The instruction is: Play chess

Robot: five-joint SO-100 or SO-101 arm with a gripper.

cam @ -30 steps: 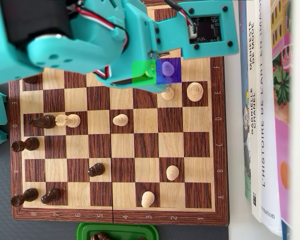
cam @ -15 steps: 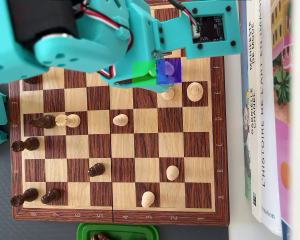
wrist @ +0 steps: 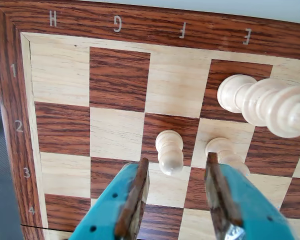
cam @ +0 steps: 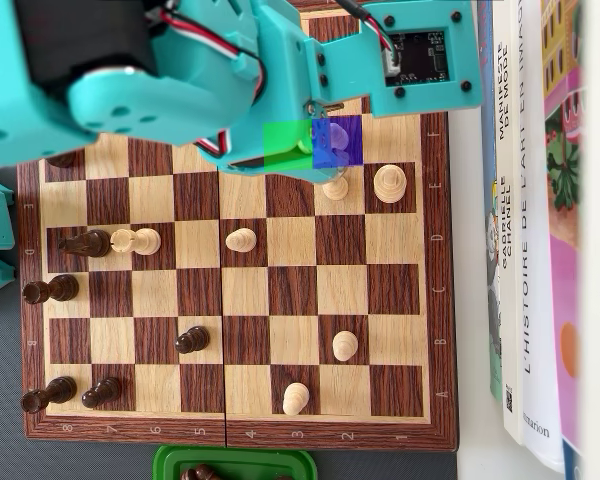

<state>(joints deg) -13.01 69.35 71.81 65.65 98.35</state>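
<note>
While the gripper (wrist: 174, 186) hangs with its jaws part open and empty above the chessboard (wrist: 119, 75), the light pawn (wrist: 169, 151) stands on the dark square just ahead of the gap, nearer the left finger in the wrist view. A second light pawn (wrist: 223, 152) sits just beyond the right finger (wrist: 220, 195), with a taller light piece (wrist: 266, 104) further ahead on that side. A clean pick seems to need a short advance, centring the first pawn so the right finger clears its neighbour.

My overhead camera looks straight down from well above the whole chessboard (cam: 240, 290), the arm covering its upper part, while my wrist camera sits low and close between the gripper (wrist: 175, 200) fingers, facing the board's H-to-E corner that both views share.
</note>
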